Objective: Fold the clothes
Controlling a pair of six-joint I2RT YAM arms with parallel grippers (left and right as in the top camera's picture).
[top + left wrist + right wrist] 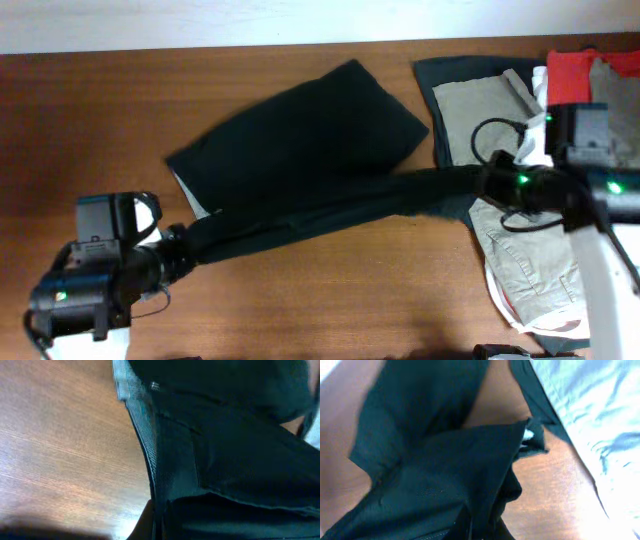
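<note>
The black shorts (310, 130) lie on the brown table (100, 110), one part flat at the centre and a long edge pulled taut in a band (330, 205) between my two grippers. My left gripper (185, 248) is shut on the left end of that band, near the pale waistband lining (142, 430). My right gripper (482, 183) is shut on the right end. In both wrist views the dark fingertips show at the bottom edge, closed on the black fabric (445, 480).
A pile of other clothes sits at the right: a khaki garment (475, 115), a dark one under it (440, 75), a red piece (575, 75) and pale trousers (530, 270). The pale fabric also shows in the right wrist view (590, 415).
</note>
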